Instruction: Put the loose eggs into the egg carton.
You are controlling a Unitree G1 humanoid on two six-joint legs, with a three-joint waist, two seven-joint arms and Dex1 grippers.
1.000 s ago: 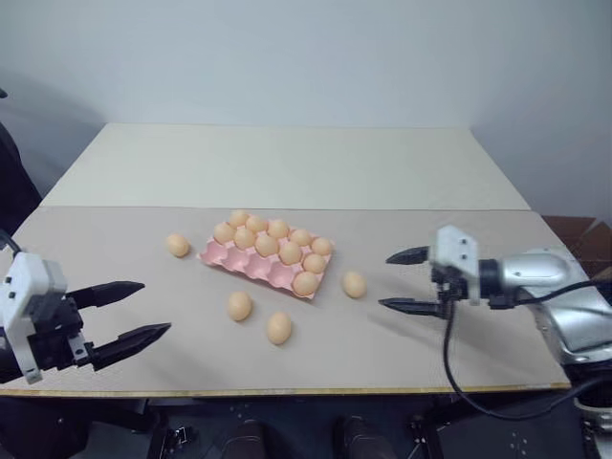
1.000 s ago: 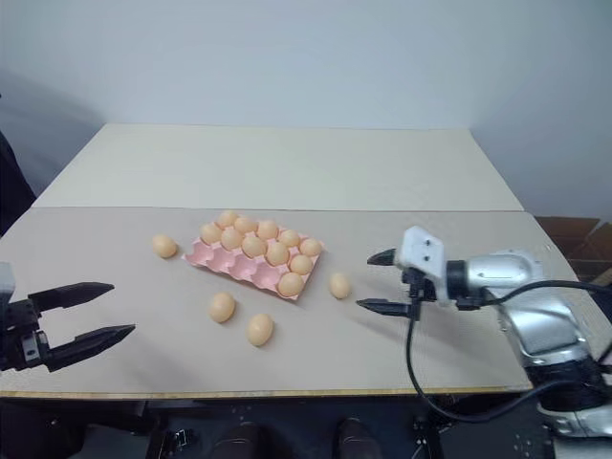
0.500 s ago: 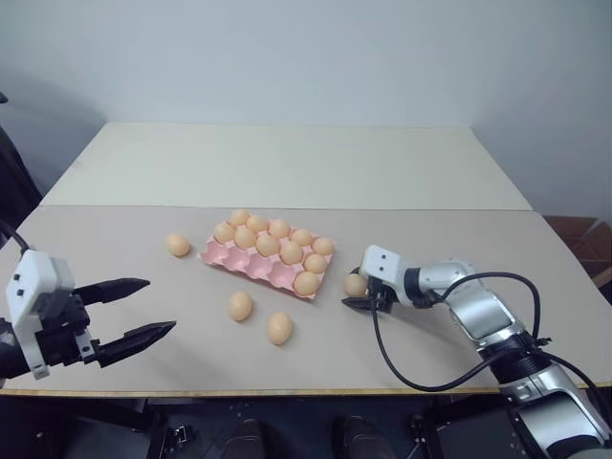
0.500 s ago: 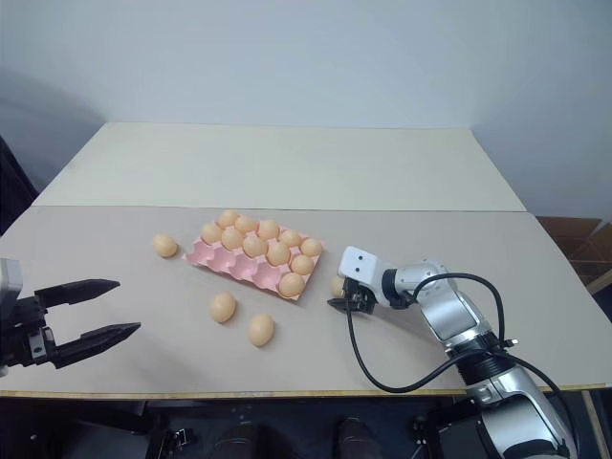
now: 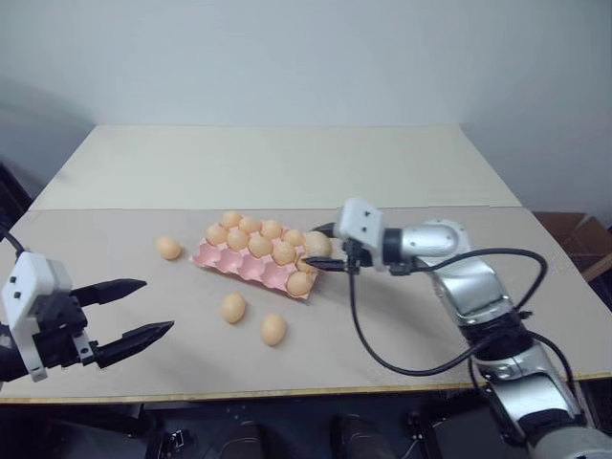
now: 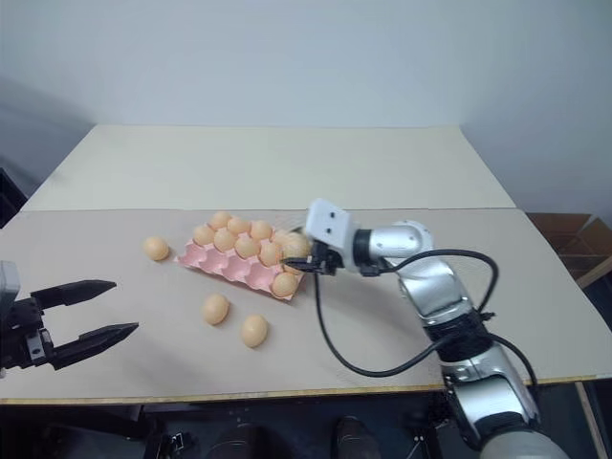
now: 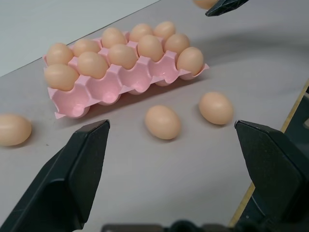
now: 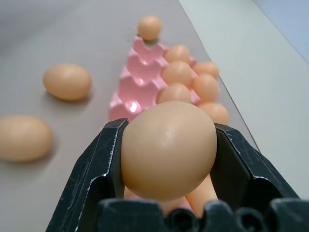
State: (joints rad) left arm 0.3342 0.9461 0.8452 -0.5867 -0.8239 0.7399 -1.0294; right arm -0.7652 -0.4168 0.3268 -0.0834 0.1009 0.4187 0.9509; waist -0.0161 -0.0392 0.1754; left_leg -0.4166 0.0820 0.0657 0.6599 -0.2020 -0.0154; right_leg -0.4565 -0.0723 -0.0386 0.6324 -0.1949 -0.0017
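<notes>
Left hand (image 5: 134, 311): nearest the robot, low over the near left part of the table (image 5: 402, 335), its two black fingers (image 7: 72, 169) spread wide apart with nothing between them. It is well apart from the carton and every egg.

Near loose eggs: two lie on the table in front of the carton's near long side, one (image 5: 231, 307) to the left and one (image 5: 273, 329) slightly nearer and to the right. They lie near each other, not touching, both clear of the carton.

Egg carton (image 5: 251, 269): a pink moulded tray set at a slant near the middle of the table. Its near row shows open cups on the left, and one egg sits at the near right corner (image 5: 299, 283). The rows behind are filled with eggs; the exact count is hard to read from the head views, roughly nine.

Right hand (image 5: 322, 251): reaching in from the right, held above the carton's right end, its fingers (image 8: 104, 159) clamped on a held egg (image 8: 168, 150). In the right wrist view the egg fills the gap between the two fingers, with the carton's cups below and beyond it.

Far loose egg (image 5: 169, 249): alone on the table just to the left of the carton's left end, apart from the tray.

Far table: a paler panel (image 5: 258, 163) behind the carton, reaching to the wall.
</notes>
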